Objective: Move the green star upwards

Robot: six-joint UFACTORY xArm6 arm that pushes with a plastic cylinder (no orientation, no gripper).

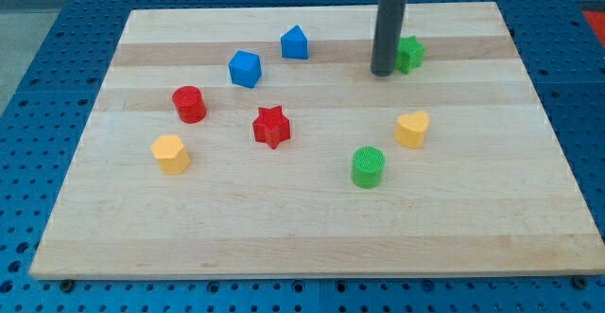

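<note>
Rod upright, entering from view's top right of centre; my tip (382, 73) down on board.

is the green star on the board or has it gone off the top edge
On the board. The green star sits inside the wooden board's top edge, right beside my tip.

The green star (409, 54) is seen lying flat on the wooden board, near the view's top and right of centre. Its left side is partly hidden behind the dark rod, so only its right-hand points are shown clearly.
</note>
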